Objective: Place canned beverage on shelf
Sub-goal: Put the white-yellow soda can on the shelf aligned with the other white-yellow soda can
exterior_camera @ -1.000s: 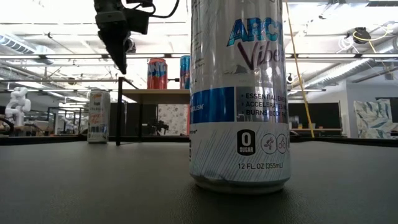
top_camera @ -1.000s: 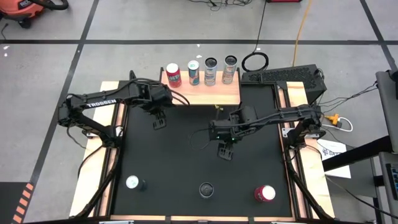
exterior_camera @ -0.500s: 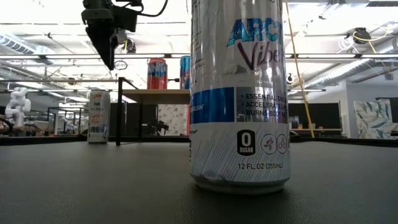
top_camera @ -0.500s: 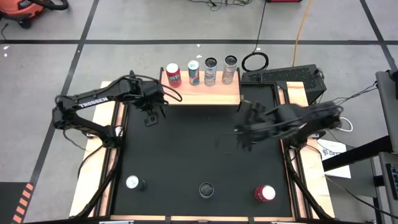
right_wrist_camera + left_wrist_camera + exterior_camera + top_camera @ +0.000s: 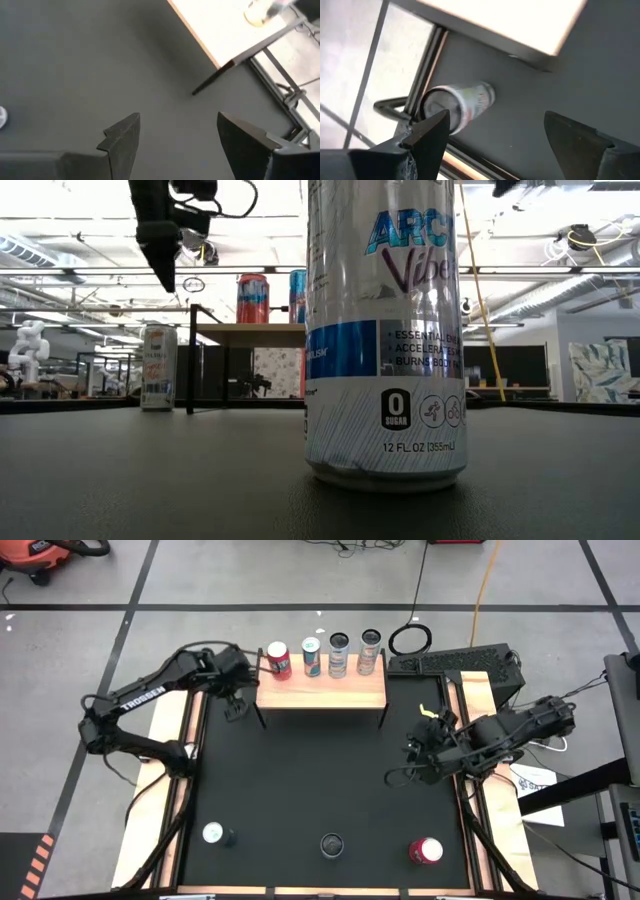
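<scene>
Four cans (image 5: pixel 324 656) on shelf (image 5: pixel 330 690); three apparently before it.

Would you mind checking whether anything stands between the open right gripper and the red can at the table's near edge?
Nothing visible does. The right gripper hangs open over bare black tabletop, and the stretch to the red can is free; the dark can stands well aside.
</scene>
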Robot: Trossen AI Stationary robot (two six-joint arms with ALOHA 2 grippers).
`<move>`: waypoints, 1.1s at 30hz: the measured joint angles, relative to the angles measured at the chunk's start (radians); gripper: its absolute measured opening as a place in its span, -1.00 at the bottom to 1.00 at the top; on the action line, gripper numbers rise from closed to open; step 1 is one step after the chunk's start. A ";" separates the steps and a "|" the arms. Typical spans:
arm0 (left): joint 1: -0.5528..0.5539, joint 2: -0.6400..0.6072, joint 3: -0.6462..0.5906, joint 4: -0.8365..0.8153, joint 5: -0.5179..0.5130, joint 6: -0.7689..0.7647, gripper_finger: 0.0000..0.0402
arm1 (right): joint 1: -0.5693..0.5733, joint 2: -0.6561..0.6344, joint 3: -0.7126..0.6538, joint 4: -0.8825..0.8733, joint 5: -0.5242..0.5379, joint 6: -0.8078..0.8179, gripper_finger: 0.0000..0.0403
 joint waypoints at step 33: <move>0.341 0.220 0.000 0.059 0.142 -0.019 0.57 | 0.098 0.019 -0.181 0.451 -0.001 -0.063 0.21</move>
